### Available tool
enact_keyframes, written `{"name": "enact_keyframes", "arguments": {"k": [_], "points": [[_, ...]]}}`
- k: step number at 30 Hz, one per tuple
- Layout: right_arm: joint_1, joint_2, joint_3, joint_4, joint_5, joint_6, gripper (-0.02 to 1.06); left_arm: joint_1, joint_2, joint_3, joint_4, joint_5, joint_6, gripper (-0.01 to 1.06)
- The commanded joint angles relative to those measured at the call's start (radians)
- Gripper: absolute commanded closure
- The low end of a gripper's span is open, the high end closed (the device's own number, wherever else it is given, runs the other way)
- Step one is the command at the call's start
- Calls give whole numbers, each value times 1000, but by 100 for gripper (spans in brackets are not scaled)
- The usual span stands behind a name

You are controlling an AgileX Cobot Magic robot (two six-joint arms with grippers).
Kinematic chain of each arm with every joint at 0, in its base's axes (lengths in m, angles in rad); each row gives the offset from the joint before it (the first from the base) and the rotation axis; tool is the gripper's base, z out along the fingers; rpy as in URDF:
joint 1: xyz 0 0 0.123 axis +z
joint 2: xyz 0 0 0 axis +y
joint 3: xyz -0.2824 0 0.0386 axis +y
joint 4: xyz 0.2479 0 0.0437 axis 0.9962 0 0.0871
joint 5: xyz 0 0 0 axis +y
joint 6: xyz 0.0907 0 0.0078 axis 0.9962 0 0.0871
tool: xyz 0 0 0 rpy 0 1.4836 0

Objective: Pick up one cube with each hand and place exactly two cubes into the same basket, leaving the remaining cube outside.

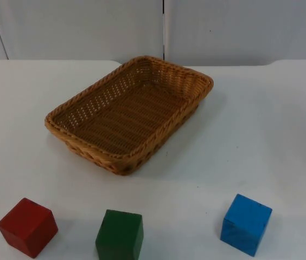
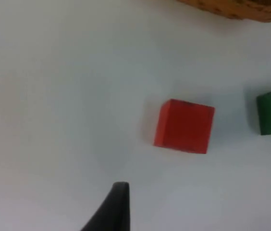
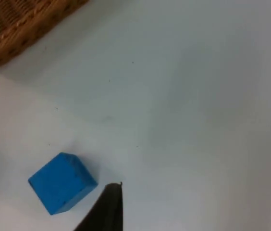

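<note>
The red wooden cube (image 2: 184, 126) lies ahead of the left gripper (image 2: 111, 209), the blue wooden cube (image 3: 62, 182) just beside the right gripper (image 3: 104, 209). Both cubes rest on the white bench (image 1: 261, 141), well short of the woven wicker basket (image 1: 196, 78). Whether either gripper's fingers are released or clenched, I cannot tell.

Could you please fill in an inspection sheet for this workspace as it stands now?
Surface: white table, no spills seen.
Job's things: wicker basket holds nothing; red cube, green cube and blue cube stand apart on the table in front of it.
Clutter: nothing seen.
Grippers: left gripper above the table near the red cube; right gripper near the blue cube; neither holds anything.
Cables: nothing seen.
Surroundings: grey partition wall behind.
</note>
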Motion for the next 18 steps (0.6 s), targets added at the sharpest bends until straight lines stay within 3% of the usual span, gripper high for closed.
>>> {"name": "enact_keyframes", "arguments": {"k": [1, 12, 18], "points": [[35, 11, -8, 18, -6, -35, -1, 2, 17, -7, -69, -4, 75, 0], [355, 114, -8, -60, -89, -58, -1, -2, 35, -7, -140, -4, 124, 0], [460, 185, -8, -62, -115, -51, -1, -89, 35, -7, -127, -40, 121, 0]]}}
